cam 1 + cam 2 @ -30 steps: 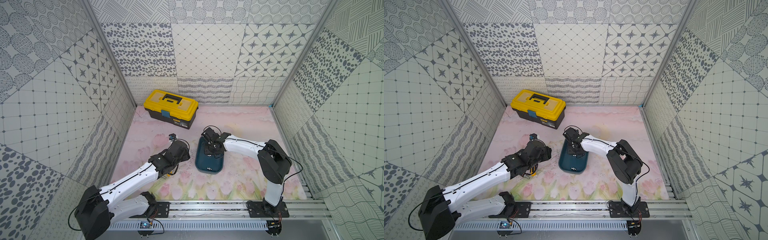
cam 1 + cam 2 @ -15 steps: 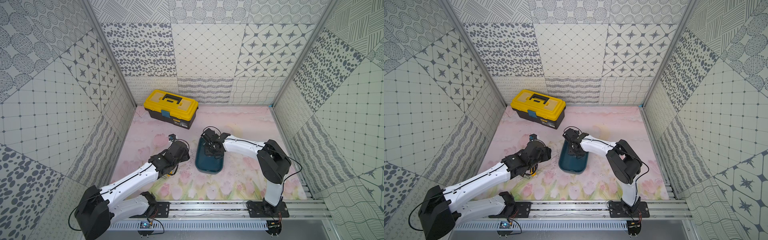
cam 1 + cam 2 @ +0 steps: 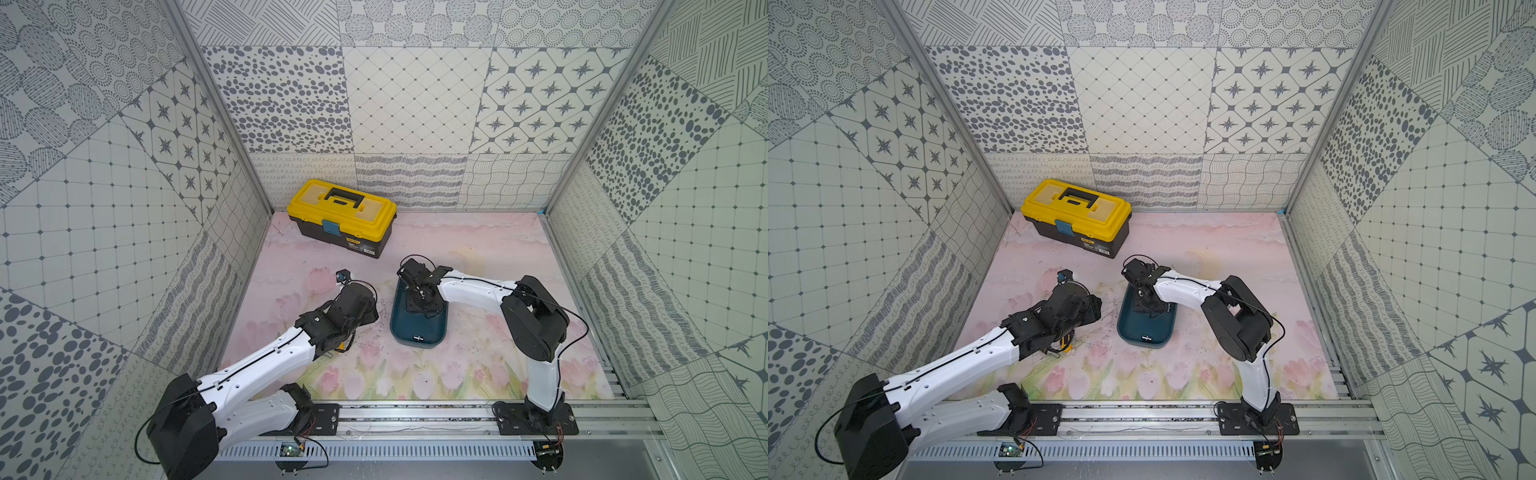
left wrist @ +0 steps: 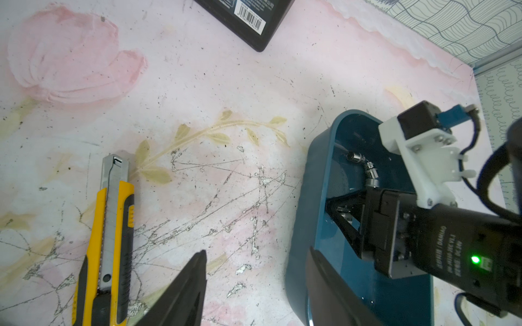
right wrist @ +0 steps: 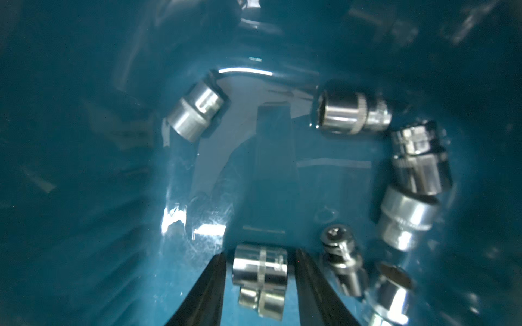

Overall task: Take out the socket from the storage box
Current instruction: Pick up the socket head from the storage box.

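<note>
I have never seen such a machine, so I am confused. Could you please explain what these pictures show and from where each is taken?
This is a robot with a left arm and a right arm, bolted at the near edge of the table. Two pictures look down on the whole scene; two come from cameras on the wrists. On the table are a yellow toolbox, a knife and a blue bin holding metal sockets. The left hand is open and empty. The right hand is inside the bin, its fingers on both sides of one socket; whether they pinch it, I cannot tell.
</note>
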### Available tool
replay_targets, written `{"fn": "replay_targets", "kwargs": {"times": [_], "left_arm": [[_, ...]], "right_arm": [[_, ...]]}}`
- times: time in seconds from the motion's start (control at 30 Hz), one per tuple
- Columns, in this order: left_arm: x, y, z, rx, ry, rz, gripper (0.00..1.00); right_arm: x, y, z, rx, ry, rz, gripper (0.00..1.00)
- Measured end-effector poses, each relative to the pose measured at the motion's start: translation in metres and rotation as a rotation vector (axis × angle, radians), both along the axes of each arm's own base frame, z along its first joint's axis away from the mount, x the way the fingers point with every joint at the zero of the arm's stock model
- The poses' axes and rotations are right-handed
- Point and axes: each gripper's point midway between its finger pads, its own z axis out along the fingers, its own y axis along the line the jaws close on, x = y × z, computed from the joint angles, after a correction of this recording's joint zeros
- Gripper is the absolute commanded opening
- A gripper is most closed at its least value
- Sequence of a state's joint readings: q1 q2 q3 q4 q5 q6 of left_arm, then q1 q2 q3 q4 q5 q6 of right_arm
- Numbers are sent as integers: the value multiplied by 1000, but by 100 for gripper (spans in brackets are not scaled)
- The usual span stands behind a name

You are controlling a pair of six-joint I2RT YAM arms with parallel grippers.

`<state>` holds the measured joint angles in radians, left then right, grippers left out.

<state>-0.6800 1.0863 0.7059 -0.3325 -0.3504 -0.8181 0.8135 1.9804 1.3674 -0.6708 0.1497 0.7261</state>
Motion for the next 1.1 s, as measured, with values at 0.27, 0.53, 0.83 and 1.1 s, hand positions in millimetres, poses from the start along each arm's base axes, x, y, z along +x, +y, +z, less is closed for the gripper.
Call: {"fn": "replay_targets", "kwargs": {"times": [0.27, 0.53, 0.83, 1.1], "left_arm": [[0, 0, -4, 9, 11, 0, 60], [0, 0, -5, 9, 12, 0, 61], [0, 0, -2, 7, 5, -2, 61], [3, -4, 1, 9, 3, -19, 55]], "right_arm": [[2, 1, 2, -1, -3, 1, 34], [2, 1, 2, -2, -4, 2, 23], [5, -4, 34, 23, -30, 31, 23], [25, -54, 149, 152, -208, -48, 23]]}}
